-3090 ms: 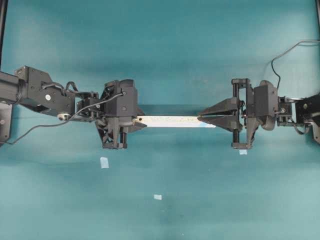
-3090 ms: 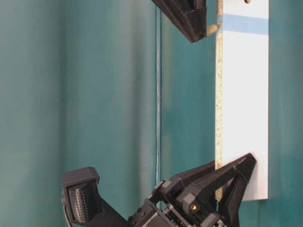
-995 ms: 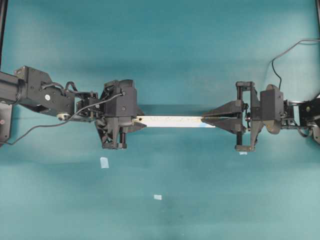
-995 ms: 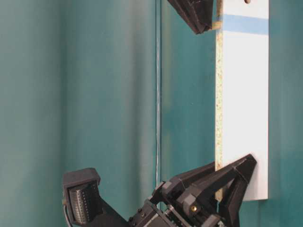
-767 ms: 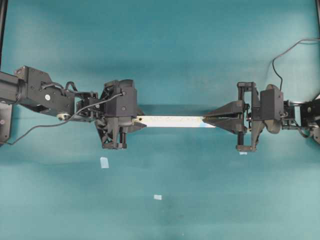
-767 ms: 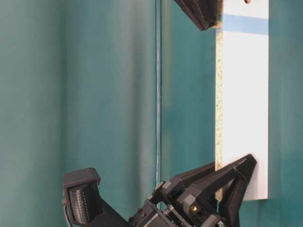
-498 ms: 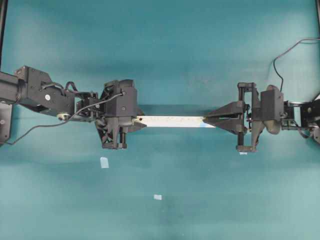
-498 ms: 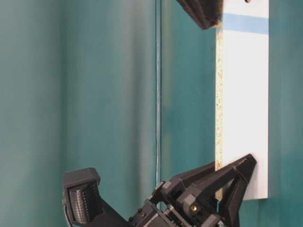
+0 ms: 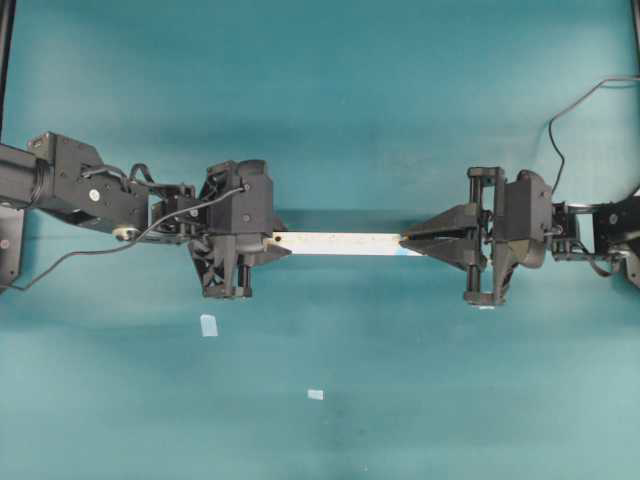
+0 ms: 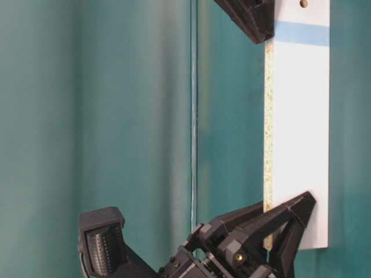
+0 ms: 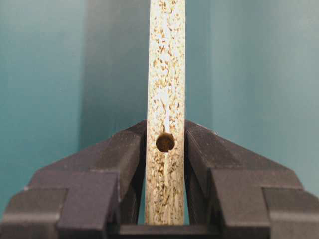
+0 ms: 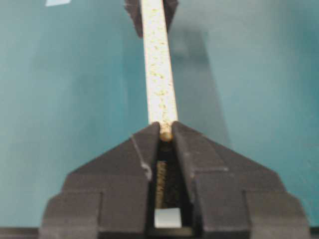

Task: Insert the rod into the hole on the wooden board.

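Overhead: the board (image 9: 340, 242) spans between 2 arms above the teal bench (image 9: 400, 400). The left gripper (image 9: 272, 243) clamps its left end; the right gripper (image 9: 408, 241) meets its right end.

Table-level: blue tape (image 10: 301, 33) crosses the board.

Right wrist: closed fingers (image 12: 144, 142) pinch the rod (image 12: 166, 133) against the board's speckled edge.

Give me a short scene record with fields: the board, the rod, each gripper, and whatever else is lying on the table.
board: wooden board held off the table, speckled edge up
left gripper: shut on the board's end, beside an unmarked hole
right gripper: shut on the rod
rod: tip at the board's speckled edge near the blue-marked end; seating cannot be told
table: teal surface
other items: three pale-blue tape squares
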You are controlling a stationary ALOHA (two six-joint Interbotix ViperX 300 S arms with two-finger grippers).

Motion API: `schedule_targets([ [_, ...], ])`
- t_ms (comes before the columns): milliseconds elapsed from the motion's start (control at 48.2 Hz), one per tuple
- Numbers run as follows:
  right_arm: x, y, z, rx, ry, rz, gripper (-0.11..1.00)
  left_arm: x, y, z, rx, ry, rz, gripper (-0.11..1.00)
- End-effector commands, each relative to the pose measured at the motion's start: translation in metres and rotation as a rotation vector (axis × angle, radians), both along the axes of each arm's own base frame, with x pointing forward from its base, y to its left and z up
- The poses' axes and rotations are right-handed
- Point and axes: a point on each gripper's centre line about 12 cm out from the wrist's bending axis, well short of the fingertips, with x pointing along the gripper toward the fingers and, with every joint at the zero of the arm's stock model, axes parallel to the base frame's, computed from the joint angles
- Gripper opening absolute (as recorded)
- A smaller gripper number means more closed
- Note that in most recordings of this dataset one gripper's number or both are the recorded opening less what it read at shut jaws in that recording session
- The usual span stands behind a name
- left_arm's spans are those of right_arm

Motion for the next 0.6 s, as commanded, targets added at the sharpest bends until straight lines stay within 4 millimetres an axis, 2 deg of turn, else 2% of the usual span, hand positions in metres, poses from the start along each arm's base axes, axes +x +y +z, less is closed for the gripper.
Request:
schedule_targets([
  [0, -0.0058, 0.0019, -0.0061, 0.007, 0.066, 0.006, 0.1, 0.0035, -0.0012, 0.0078, 0.005, -0.026, -0.008, 0.32],
  [581, -0.0121, 0.0031, -0.0102, 0.015, 0.167, 0.013, 0.1, 0.0053, -0.0006, 0.0094, 0.004, -0.031, -0.006, 0.32],
])
